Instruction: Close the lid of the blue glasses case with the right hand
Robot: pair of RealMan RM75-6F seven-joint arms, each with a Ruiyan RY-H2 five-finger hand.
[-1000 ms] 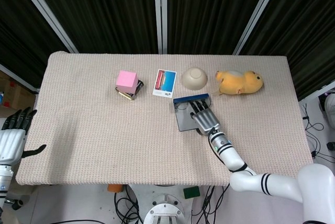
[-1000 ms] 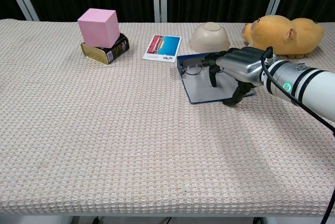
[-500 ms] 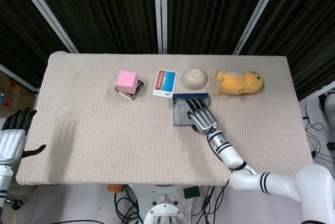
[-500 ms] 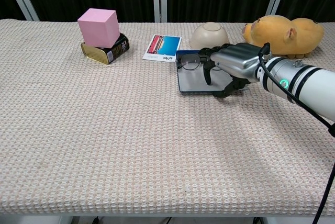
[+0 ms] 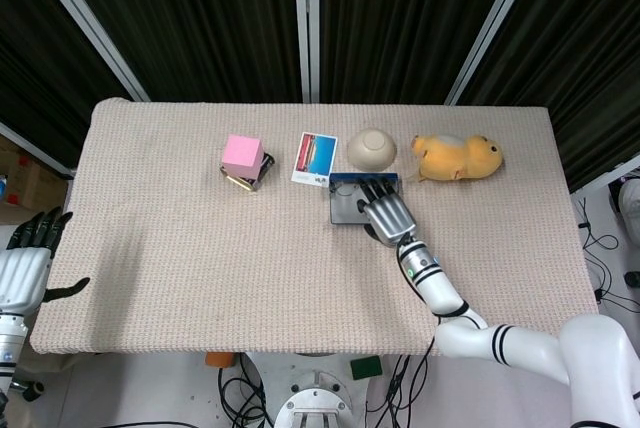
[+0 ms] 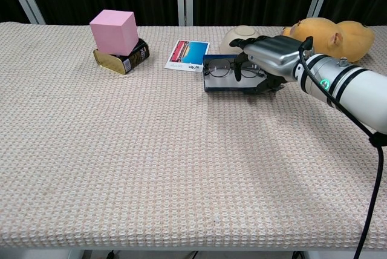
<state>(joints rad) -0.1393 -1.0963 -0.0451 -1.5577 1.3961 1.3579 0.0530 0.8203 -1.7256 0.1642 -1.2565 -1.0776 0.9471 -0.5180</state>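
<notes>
The blue glasses case (image 6: 225, 76) lies open toward the far edge of the bench (image 6: 151, 168), just near of the postcard (image 6: 187, 55) and beige bowl (image 6: 240, 36), with glasses (image 6: 219, 70) showing inside. The right robot hand (image 6: 269, 60) is lifting the case's near flap at its right part, fingers (image 6: 242, 59) curled down over it. The left robot hand (image 5: 25, 258) hangs off the bench's left edge, fingers apart, holding nothing.
</notes>
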